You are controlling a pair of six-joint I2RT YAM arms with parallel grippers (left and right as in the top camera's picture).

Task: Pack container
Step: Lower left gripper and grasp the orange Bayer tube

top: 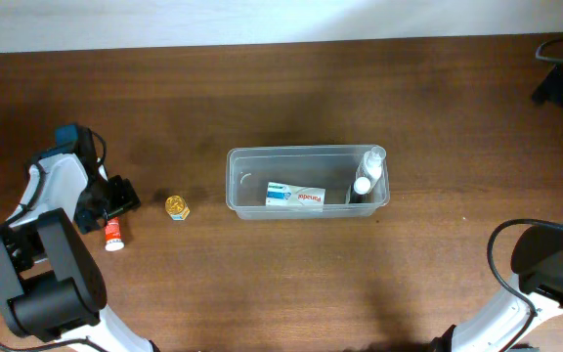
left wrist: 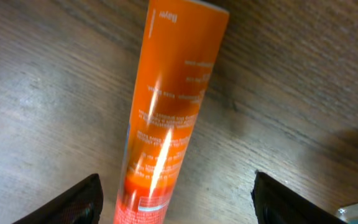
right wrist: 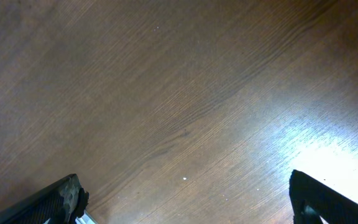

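Observation:
The clear plastic container (top: 306, 156) stands mid-table and holds a blue-and-white box (top: 296, 197) and two small white bottles (top: 368, 174) at its right end. An orange tube (top: 113, 235) with a white cap lies on the table at the left. My left gripper (top: 117, 198) is open right over it. In the left wrist view the tube (left wrist: 173, 106) lies between the spread jaws (left wrist: 176, 202), nearer the left jaw and untouched. My right gripper (top: 561, 86) is at the far right back, open and empty over bare wood (right wrist: 185, 199).
A small gold-wrapped item (top: 177, 206) sits on the table between the tube and the container's left end. The table is dark wood, with a pale wall strip along the back edge.

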